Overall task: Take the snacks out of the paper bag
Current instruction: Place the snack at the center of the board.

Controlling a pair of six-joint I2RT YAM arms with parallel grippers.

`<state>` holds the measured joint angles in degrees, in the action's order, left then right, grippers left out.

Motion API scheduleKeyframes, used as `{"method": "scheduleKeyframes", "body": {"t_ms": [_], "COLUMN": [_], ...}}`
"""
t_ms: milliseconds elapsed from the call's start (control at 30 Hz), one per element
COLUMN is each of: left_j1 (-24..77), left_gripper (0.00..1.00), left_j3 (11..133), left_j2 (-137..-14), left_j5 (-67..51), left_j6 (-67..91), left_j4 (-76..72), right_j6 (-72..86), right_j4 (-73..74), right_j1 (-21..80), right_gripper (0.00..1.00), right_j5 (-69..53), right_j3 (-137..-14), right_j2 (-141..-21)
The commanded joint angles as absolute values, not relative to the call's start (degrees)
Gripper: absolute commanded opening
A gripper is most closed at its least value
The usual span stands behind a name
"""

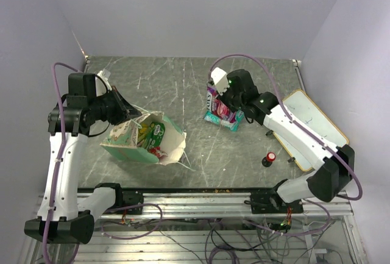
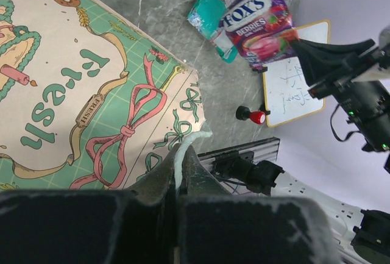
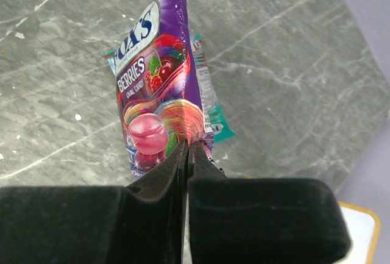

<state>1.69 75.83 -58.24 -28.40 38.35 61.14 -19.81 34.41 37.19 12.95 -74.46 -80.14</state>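
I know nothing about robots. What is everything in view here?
paper bag: one, tan and mint-green, on its side left of centre, mouth open
green packet: one, green, inside the bag's mouth
red packet: one, red, inside the bag's mouth
purple packet: one, purple, gripped right of centre
teal packet: one, teal, on the table beneath the purple packet
knob: one, black with red top, beside the whiteboard
whiteboard: one, white, wood-framed, table's right side
table: one, grey-green
left end effector: one, black, pinching the bag's string handle
right end effector: one, black, pinching the purple packet
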Motion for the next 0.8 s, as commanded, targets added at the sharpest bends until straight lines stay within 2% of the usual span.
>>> {"method": "scheduleKeyframes", "body": {"t_ms": [0, 233, 467, 767], "left_j1": [1.7, 1.6, 1.6, 1.6], "left_gripper": [0.07, 0.07, 0.07, 0.07], "left_j3": [78.4, 78.8, 81.0, 81.3], "left_j2": [-58.8, -59.2, -61.6, -62.9], "left_j5": [-30.7, -31.2, -30.8, -30.2], "left_j6": [37.7, 37.3, 35.0, 34.7], "left_j4": [61.0, 61.0, 62.9, 62.4], "right_j6": [-19.6, -20.1, -21.1, -26.6], "right_j4": [25.8, 26.7, 29.7, 32.7], "right_j1": [32.5, 22.1, 16.3, 15.1], "right_gripper": [0.0, 0.0, 0.0, 0.0], "right_j5": [1.3, -14.9, -22.8, -16.7], "right_j3": [-73.2, -74.0, -74.2, -73.8], "right_j2": [-81.8, -89.6, -96.8, -100.4]}}
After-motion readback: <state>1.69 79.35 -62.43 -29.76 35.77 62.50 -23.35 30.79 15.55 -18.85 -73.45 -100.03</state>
